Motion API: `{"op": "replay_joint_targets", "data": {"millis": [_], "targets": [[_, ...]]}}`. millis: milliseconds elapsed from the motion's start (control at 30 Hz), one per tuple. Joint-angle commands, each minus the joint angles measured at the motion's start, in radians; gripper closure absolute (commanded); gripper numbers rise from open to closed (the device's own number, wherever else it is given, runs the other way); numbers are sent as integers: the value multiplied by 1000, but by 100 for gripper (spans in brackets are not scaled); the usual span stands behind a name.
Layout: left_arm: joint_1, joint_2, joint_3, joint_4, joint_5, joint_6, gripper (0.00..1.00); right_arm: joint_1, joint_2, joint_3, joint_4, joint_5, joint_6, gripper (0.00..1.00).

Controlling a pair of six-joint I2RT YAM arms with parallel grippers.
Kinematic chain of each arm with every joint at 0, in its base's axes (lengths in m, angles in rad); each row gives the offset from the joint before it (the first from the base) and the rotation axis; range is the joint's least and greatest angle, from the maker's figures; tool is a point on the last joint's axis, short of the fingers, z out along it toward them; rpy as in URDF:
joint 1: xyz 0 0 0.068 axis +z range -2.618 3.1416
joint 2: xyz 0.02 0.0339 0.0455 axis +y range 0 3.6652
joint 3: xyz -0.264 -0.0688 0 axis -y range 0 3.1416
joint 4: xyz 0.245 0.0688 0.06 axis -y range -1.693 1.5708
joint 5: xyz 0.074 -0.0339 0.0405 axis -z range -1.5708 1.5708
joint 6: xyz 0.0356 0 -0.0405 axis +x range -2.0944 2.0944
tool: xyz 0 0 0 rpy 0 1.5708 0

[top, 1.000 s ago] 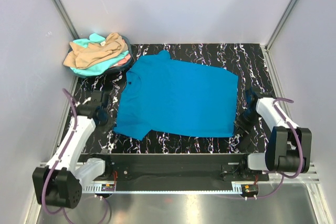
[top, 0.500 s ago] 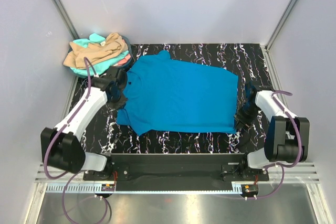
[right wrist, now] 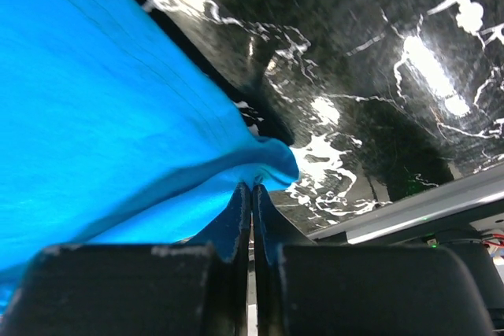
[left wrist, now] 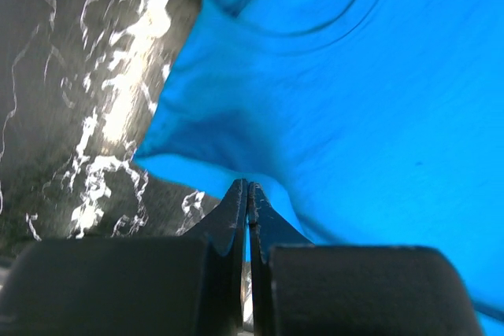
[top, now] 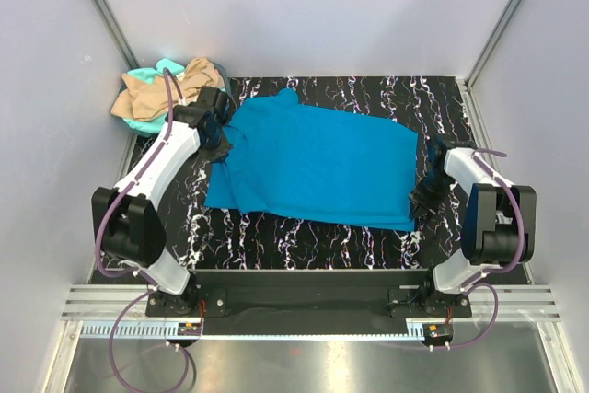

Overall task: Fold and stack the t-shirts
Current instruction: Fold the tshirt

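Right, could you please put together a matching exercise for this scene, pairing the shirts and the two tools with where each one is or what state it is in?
Column one:
1 blue shirt
2 tan shirt
3 left tool
4 right tool

Column two:
A on top of the pile in the far left corner
B shut on the blue shirt's near right corner
C spread out over the middle of the table
D shut on the blue shirt's edge near the collar

Pairs: 1-C; 2-A; 3-D; 4-B

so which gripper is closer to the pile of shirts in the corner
Left. The left gripper pinches the blue t-shirt beside the pile; the right gripper grips its opposite edge.
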Motion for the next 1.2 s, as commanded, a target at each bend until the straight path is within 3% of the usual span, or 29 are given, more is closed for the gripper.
{"op": "replay_joint_targets", "data": {"millis": [0,733,1167], "targets": [[-5,44,100,26,-30,38,100,-4,18,52,3,27,-19,100],[-22,323,461,-14,-1,83,100,-70,148,103,24,-13,-48,100],[-17,394,514,-31,-62,69,100,-104,182,153,30,-22,-59,100]]}}
